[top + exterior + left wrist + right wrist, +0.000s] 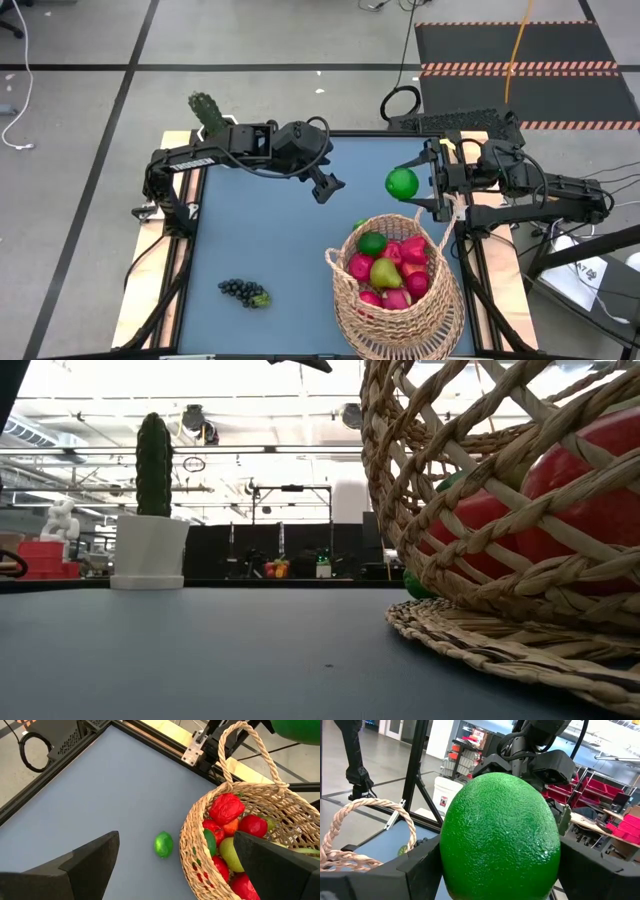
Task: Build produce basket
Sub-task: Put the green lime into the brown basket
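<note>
Now the right gripper (418,183) has its jaws clamped on a round, bright green toy lime (402,183), held in the air just beyond the large tan woven wicker basket (400,318) of red, pink and green toy fruit. The left gripper (327,188) hangs with jaws released and nothing between them, a second small green lime (163,844) lying on the blue tabletop (260,230) beneath them, just beside the basket. A dark grape bunch (243,292) lies on the tabletop well apart from both pairs of jaws.
</note>
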